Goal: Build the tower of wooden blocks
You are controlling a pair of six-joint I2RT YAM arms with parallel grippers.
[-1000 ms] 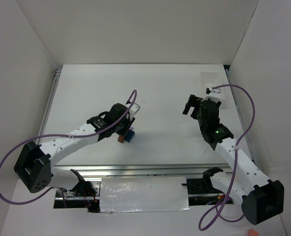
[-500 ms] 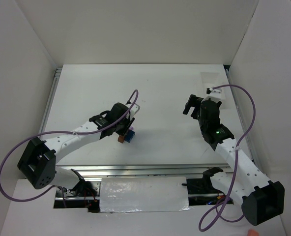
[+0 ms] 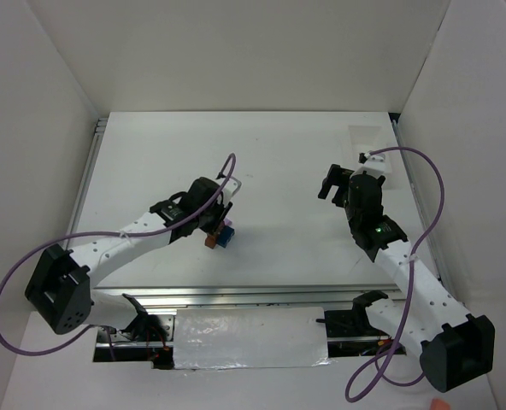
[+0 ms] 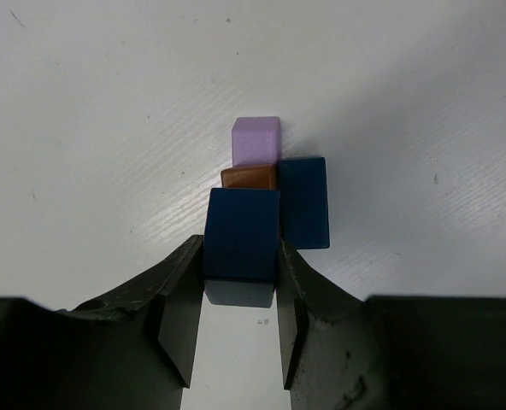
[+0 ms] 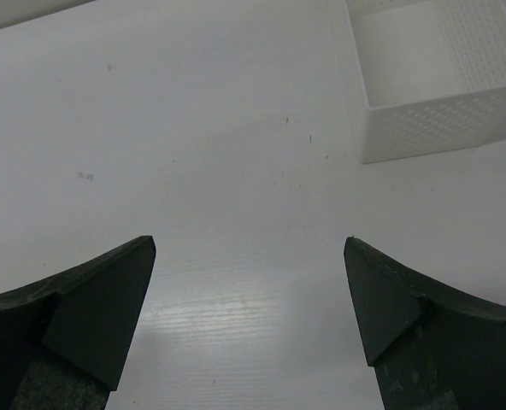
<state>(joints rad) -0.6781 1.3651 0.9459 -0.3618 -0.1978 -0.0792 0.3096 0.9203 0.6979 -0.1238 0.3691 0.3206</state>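
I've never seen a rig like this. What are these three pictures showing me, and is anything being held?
Two robot arms are bolted at the near edge of a white table. The wide picture looks down from above and behind them. The other two come from a camera on each wrist, so the dark prongs at the bottom are that arm's own fingers.

The left hand grips a dark blue block between its fingers. Close by lie a second dark blue block, a brown-orange block and a pale purple block.

The right hand is open and holds nothing. A white perforated tray lies ahead of it, to its right.
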